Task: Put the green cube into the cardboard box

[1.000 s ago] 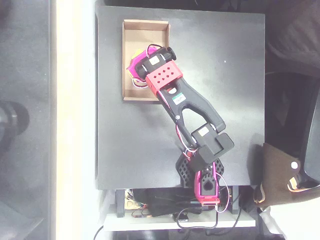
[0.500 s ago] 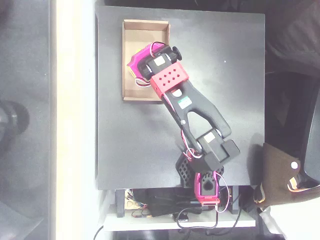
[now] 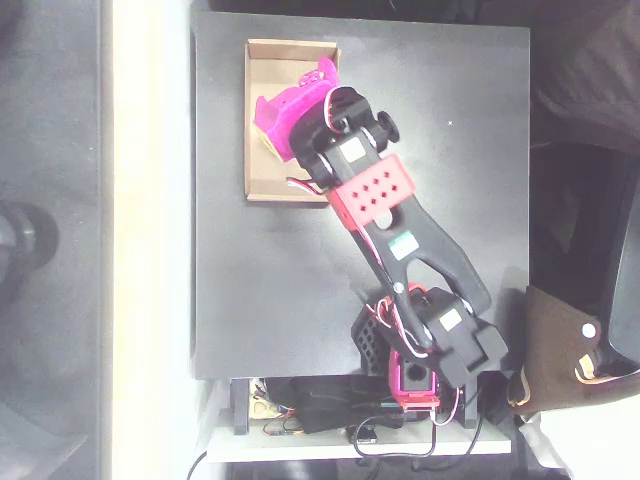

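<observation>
From the overhead view I see my arm [image 3: 400, 240] reaching up and to the left from its magenta base [image 3: 412, 378] at the bottom of the picture. The black links fold at the elbow near the base, then run diagonally to the red perforated wrist block [image 3: 372, 190]. My magenta gripper [image 3: 297, 95] sits at the far end, its two fingers spread apart, nothing visible between them

shallow tan cardboard box [image 3: 262, 60] lies open near the table's corner
</observation>
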You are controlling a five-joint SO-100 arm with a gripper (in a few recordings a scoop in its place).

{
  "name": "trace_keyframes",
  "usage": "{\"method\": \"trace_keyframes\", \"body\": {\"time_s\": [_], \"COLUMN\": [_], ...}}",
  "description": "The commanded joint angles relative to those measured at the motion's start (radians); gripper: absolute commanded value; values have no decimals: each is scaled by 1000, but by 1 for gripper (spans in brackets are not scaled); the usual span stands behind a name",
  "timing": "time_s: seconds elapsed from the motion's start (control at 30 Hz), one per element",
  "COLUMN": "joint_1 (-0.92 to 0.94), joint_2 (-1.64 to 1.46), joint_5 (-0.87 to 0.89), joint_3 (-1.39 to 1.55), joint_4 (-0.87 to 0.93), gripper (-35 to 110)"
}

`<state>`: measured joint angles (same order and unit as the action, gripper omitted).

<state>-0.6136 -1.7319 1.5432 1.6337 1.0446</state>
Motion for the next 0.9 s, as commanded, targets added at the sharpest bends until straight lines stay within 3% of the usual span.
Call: {"method": "trace_keyframes", "body": {"time_s": [0.0,0.4,0.87], "joint_1": [-8,75,434], "joint_2": [-127,-341,-377], "joint_5": [0,-2,-3], "joint_3": [-2,-2,-3], "joint_4": [14,14,14], "gripper": [41,41,41]}}
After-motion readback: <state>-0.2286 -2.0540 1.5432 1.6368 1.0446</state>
